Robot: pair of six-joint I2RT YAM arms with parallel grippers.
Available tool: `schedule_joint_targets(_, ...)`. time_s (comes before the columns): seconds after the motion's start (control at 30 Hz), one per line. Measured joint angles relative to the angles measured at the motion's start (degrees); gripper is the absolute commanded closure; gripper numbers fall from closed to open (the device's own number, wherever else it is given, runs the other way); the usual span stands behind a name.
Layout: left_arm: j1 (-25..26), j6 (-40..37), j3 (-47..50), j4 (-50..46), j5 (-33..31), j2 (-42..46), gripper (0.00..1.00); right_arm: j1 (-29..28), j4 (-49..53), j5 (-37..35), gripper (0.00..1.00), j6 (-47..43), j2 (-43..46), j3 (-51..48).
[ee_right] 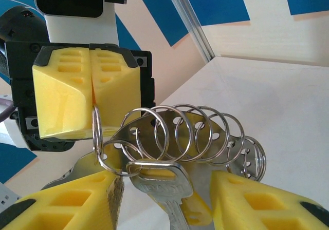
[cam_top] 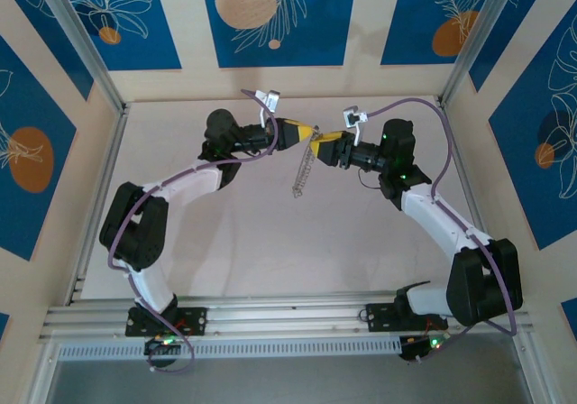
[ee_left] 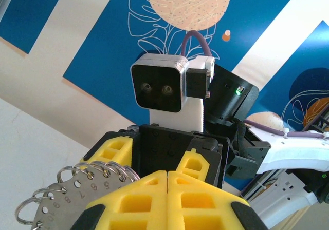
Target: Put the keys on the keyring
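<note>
The two arms meet over the far middle of the pale table (cam_top: pixel 270 242), fingertip to fingertip. The left gripper (cam_top: pixel 309 133) has its yellow padded fingers pressed fully together. In the right wrist view a thin wire loop of the keyring (ee_right: pixel 149 137) comes out of the seam between them, so it is pinching that loop. The keyring is a bunch of thin silvery wire rings strung along one flat metal plate.

From the pinched loop the rings fan out to the right, overlapping one another. The flat silvery plate carries punched holes and stamped numbers, and in the left wrist view it spreads to the left of the closed fingers. From above, the bunch looks like a short chain trailing down from the point where the grippers meet.

The right gripper (cam_top: pixel 325 139) faces the left one with its yellow fingers about halfway apart. A flat silver metal key (ee_right: pixel 163 189) sits in that gap, its head up against the rings and its blade pointing down. The key appears to touch neither finger, though the frame edge cuts off its lower part. Whether its head is already threaded on a ring is hard to judge.
</note>
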State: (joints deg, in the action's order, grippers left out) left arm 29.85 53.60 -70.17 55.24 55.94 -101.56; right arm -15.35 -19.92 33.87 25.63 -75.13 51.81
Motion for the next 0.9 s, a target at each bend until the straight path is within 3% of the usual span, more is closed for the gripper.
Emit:
schedule_joint_targets(0.1, 0.09, 0.11, 0.0, -0.02, 0.04, 0.0, 1.0, -0.02, -0.02, 0.2, 0.58, 0.04, 0.0, 0.0)
schedule_joint_targets(0.33, 0.09, 0.07, 0.0, -0.13, 0.15, 0.02, 1.0, -0.02, -0.2, 1.57, 0.91, 0.15, 0.0, 0.07)
schedule_joint_targets(0.43, 0.09, -0.07, -0.02, -0.39, 0.15, 0.02, 1.0, -0.02, -0.17, 2.34, 1.0, 0.2, 0.02, 0.07)
schedule_joint_targets(0.9, 0.09, -2.99, 0.0, -2.99, -0.72, 1.25, 1.0, -0.66, -0.07, 2.56, 1.0, 0.24, 1.6, -0.2)
